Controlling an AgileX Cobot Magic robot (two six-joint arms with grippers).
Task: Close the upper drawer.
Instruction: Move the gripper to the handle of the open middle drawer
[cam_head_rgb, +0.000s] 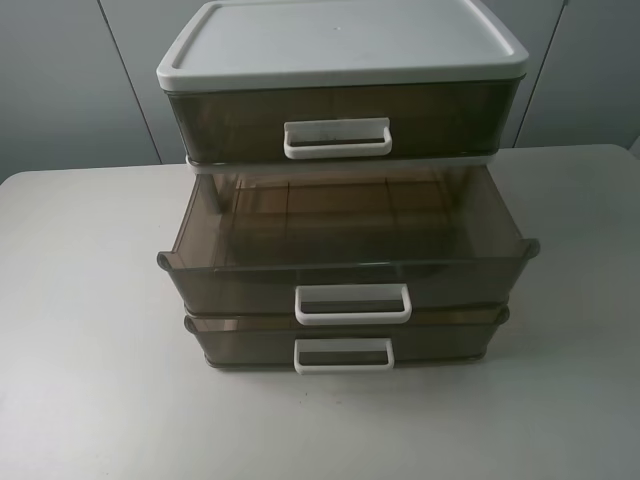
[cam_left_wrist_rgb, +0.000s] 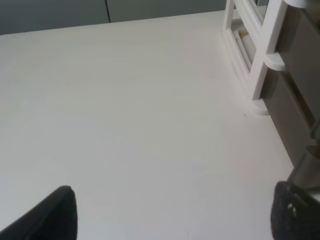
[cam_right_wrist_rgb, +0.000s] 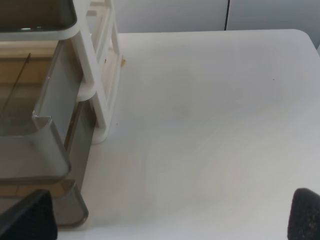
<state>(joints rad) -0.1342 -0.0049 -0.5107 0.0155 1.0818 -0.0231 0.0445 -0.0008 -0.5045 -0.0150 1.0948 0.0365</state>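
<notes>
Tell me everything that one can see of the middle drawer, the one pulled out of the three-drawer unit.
The upper drawer is a shallow tray of smoky-brown translucent plastic, with a white loop handle centred on its front wall. It is pulled far out of the unit and sits level, directly above the lowest drawer. Its inside looks empty. Nothing touches the handle or the front.

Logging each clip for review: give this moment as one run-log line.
task: not yet done | upper drawer: pulled out, empty | left gripper: open, over table | right gripper: open, beside drawer unit
</notes>
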